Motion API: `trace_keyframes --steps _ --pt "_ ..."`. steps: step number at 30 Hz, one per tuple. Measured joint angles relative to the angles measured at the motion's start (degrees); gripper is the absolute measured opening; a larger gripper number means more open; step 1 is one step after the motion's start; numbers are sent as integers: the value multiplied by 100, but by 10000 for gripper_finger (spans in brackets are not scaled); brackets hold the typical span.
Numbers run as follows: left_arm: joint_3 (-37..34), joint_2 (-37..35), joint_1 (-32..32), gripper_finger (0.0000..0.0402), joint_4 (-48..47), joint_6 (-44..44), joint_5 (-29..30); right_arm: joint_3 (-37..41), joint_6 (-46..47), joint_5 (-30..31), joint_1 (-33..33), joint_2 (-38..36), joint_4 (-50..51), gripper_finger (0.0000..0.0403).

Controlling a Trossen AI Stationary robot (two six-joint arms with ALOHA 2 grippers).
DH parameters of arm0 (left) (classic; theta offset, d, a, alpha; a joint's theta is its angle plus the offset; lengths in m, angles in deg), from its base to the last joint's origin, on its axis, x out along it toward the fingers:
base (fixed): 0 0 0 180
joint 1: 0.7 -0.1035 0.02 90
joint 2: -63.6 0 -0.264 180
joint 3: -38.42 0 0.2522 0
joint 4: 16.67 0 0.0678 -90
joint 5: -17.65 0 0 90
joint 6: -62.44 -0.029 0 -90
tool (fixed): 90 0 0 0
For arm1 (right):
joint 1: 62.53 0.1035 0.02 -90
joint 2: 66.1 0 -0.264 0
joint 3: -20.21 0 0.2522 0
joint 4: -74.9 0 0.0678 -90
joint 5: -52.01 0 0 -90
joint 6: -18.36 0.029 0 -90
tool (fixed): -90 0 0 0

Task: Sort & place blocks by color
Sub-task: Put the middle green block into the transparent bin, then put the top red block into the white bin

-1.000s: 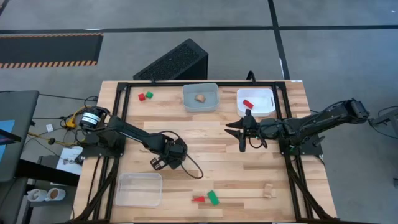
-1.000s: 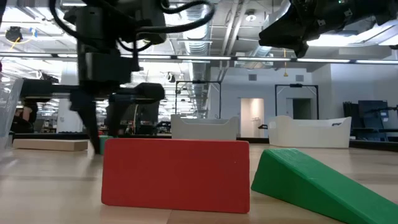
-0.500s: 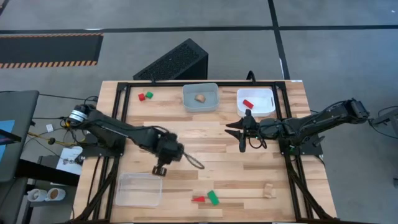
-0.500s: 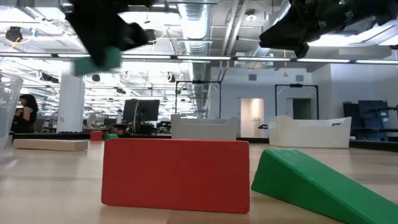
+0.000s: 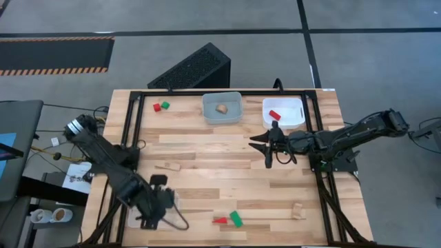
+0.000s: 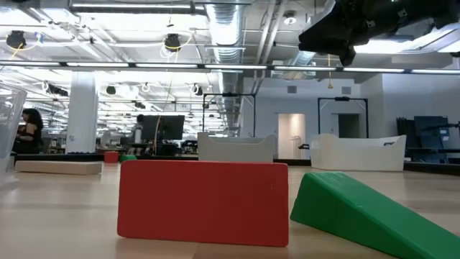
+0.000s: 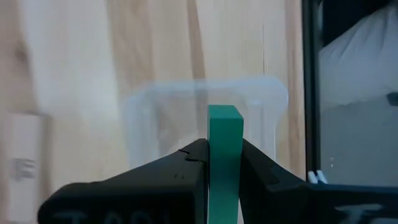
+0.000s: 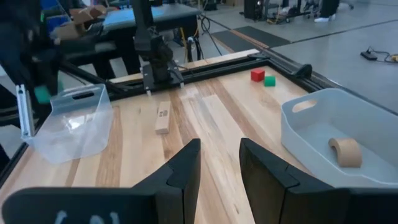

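Observation:
My left gripper is over the near left of the table, shut on a green block above the clear bin. My right gripper hovers open over the table's middle right and holds nothing. A red block and a green block lie at the far left. A wooden bar lies flat left of centre. A red bar and a green wedge lie at the near edge. A wooden block sits near right. My left gripper pinches the green block between its two fingers, one on each of two opposite faces. The block's free end sticks out past the fingertips. It is lifted clear, above the clear bin.
A grey bin at the far middle holds a wooden arch. A white bin to its right holds a red block. A black frame runs along the table's sides. The centre boards are bare.
My left arm has swung from the table's middle toward the near left corner, carrying the green block raised off the table. It now stands above the clear bin and has left the low view. My right arm has kept still.

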Motion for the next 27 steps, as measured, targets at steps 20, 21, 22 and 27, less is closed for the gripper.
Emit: trace_keyframes --steps 20,21,22,27 --pt "-1676 342 14 73 2014 549 -453 0 -5 0 -60 -2 -157 134" --pt "-1681 342 -10 84 2037 551 -455 0 -5 2 -60 -2 -140 134" --pt "-1681 341 -37 95 2065 541 -458 0 -5 2 -60 -2 -133 134" --pt "-1678 95 -187 137 2065 362 -602 0 18 0 -51 -2 -76 134"
